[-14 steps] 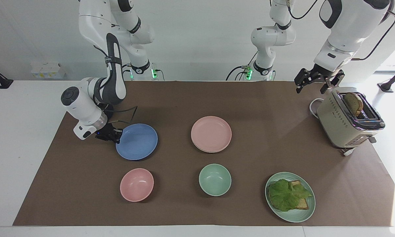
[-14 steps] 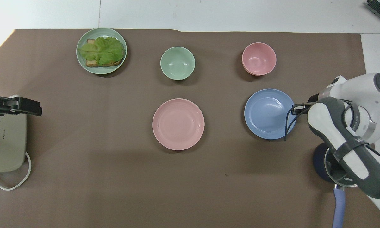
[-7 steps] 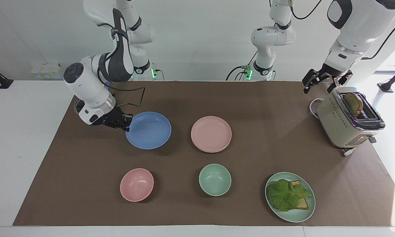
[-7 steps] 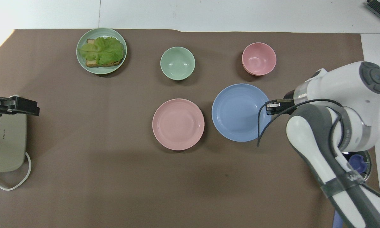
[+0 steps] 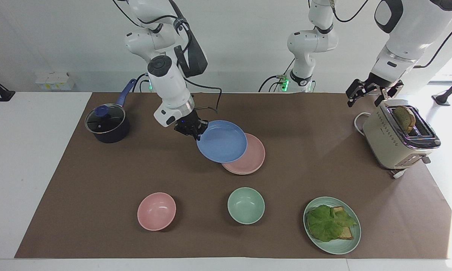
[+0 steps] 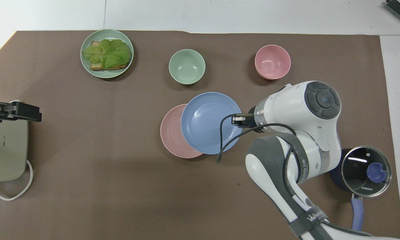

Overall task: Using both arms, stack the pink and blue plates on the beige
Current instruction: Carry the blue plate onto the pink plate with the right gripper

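Right gripper (image 5: 193, 130) is clamped on the rim of the blue plate (image 5: 222, 141), carrying it in the air, tilted, partly over the pink plate (image 5: 253, 160). The pink plate lies mid-table on the brown mat (image 5: 98, 195) (a pale rim shows under it; colour unclear). Left gripper (image 5: 369, 95) waits with jaws spread, holding nothing, over the mat beside the toaster (image 5: 395, 141).
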Tool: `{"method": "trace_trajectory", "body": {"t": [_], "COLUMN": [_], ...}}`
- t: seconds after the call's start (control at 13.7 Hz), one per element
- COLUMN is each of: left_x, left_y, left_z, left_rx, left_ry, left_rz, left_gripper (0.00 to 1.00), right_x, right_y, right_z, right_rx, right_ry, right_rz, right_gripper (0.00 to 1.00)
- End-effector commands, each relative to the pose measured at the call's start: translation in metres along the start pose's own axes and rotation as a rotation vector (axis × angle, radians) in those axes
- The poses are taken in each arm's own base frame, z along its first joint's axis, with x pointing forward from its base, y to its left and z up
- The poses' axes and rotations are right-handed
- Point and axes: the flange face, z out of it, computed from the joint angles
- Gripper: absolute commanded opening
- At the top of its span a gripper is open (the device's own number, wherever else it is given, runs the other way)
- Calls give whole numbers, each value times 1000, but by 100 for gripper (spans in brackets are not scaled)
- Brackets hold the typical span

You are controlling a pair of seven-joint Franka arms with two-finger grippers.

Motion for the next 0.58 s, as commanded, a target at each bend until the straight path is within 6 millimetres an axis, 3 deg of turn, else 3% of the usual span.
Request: {"method": "trace_trajectory", "body": {"t": [0.0,0.51], "left_x": [-3,-3], "left_y": [-2,-2], "left_z": [-3,-3], "left_rx": [12,12], "left_ry": [-4,-4], "left_rz": [6,6], "left_gripper": [100,100], "right_x": [2,-3], "right_y": [-15,-39], "right_z": [20,76], "right_rx": [73,69], "right_ry": [-16,-34], "right_rz": [43,59], "right_gripper": [0,0]}}
